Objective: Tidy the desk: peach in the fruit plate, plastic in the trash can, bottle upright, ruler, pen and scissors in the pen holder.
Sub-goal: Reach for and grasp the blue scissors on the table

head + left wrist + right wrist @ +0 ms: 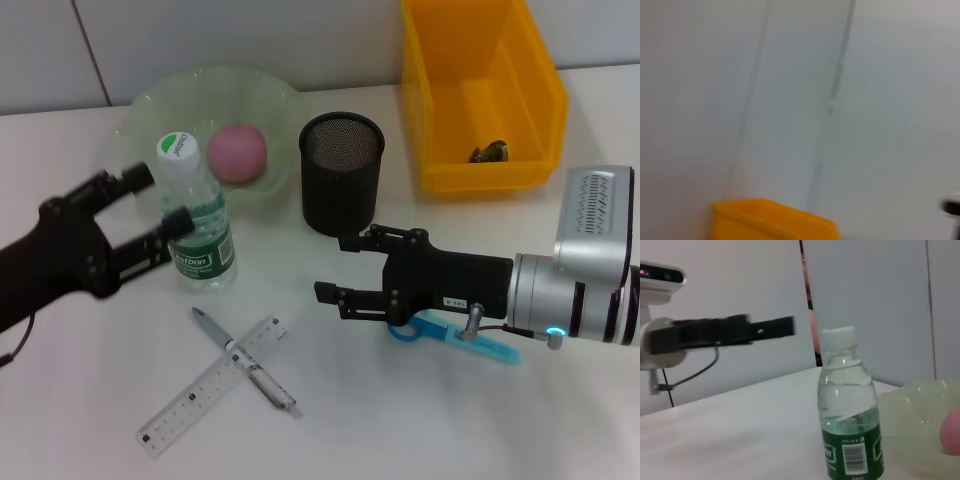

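From the head camera I see the bottle (195,215) upright at centre left, its green label only partly legible. My left gripper (156,203), fingers apart, sits just beside it. My right gripper (337,268), also spread, hides part of the blue scissors (470,340) at lower right. The left wrist camera shows only the yellow bin (771,221). On the right wrist camera, a barcode shows on the bottle.

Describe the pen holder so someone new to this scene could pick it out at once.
Find the yellow bin at the table's far side. Between it and the pale green plate stands the pen holder, beyond the right hand. It is the only black mesh cup.
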